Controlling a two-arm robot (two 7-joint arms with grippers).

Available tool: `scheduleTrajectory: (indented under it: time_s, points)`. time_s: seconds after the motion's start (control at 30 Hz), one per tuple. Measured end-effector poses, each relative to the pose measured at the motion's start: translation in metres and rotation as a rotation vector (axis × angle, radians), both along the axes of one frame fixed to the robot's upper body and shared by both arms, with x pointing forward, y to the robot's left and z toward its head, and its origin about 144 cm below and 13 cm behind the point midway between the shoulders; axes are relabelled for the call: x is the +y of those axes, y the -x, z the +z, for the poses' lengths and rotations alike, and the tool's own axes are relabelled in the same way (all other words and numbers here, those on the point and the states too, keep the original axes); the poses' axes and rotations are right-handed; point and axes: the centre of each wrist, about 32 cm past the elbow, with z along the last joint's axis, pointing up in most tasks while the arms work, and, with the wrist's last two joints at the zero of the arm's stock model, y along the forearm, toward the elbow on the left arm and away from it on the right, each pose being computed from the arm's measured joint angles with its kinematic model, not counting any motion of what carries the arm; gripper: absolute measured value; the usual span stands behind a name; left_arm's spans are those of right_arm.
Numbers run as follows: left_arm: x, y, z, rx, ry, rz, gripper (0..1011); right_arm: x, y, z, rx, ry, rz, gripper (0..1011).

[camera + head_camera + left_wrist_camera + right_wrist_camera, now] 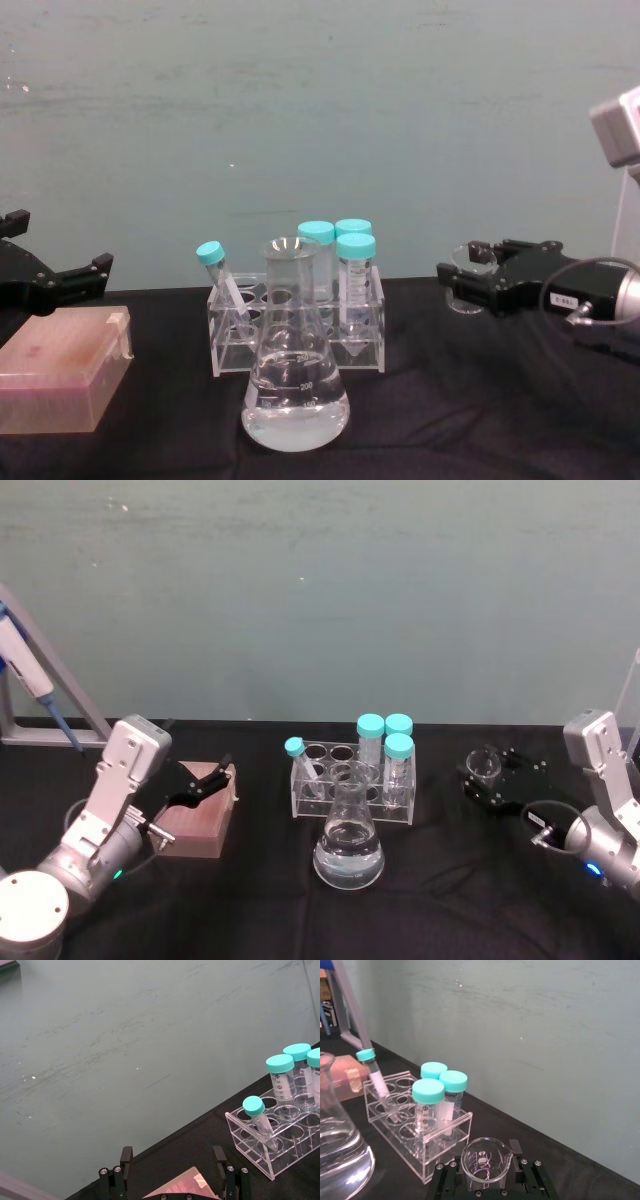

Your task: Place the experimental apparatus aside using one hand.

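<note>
Head view: the right gripper (487,777) had its jaws closed on the small beaker (484,763) at the right of the table (450,910).
The beaker stood upright, mouth up, with a jaw against each side; whether it was clear of the table could not be told. The gripper lay about level, reaching towards the robot's left. The flask (349,848) stood upright at centre front, neck up, just before the clear rack (305,790). In the rack three capped tubes (398,765) stood straight and a fourth leaned left. The left gripper (210,778) hung over a pink box (195,825), jaws wide apart, holding nothing.
</note>
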Motion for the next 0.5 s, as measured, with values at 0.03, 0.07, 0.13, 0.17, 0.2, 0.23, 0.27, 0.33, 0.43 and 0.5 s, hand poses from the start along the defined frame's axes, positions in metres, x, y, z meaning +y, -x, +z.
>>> scheduleTrajectory:
  time_s: [0.03,0.07,0.13,0.17,0.2,0.23,0.27,0.33,0.43,0.5]
  points:
    - [0.000,0.000,0.000,0.000,0.000,0.000,1000,0.001,-0.001,0.000,-0.002,-0.002,-0.004,528]
    - [0.000,0.000,0.000,0.000,0.000,0.000,1000,0.003,-0.001,0.000,-0.006,-0.005,-0.012,528]
    - [0.000,0.000,0.000,0.000,0.000,0.000,1000,0.004,-0.002,0.001,-0.008,-0.008,-0.020,528]
    - [0.000,0.000,0.000,0.000,0.000,0.000,1000,0.006,-0.002,0.001,-0.012,-0.012,-0.031,528]
    - [0.000,0.000,0.000,0.000,0.000,0.000,1000,0.007,-0.003,0.001,-0.014,-0.013,-0.037,528]
    - [0.000,0.000,0.000,0.000,0.000,0.000,1000,0.007,-0.003,0.001,-0.015,-0.015,-0.044,528]
    - [0.000,0.000,0.000,0.000,0.000,0.000,1000,0.009,-0.003,0.002,-0.019,-0.018,-0.059,528]
    - [0.000,0.000,0.000,0.000,0.000,0.000,1000,0.010,-0.003,0.002,-0.022,-0.019,-0.075,528]
    - [0.000,0.000,0.000,0.000,0.000,0.000,1000,0.013,-0.003,0.003,-0.024,-0.021,-0.110,528]
    - [0.000,0.000,0.000,0.000,0.000,0.000,1000,0.014,-0.003,0.003,-0.023,-0.020,-0.126,528]
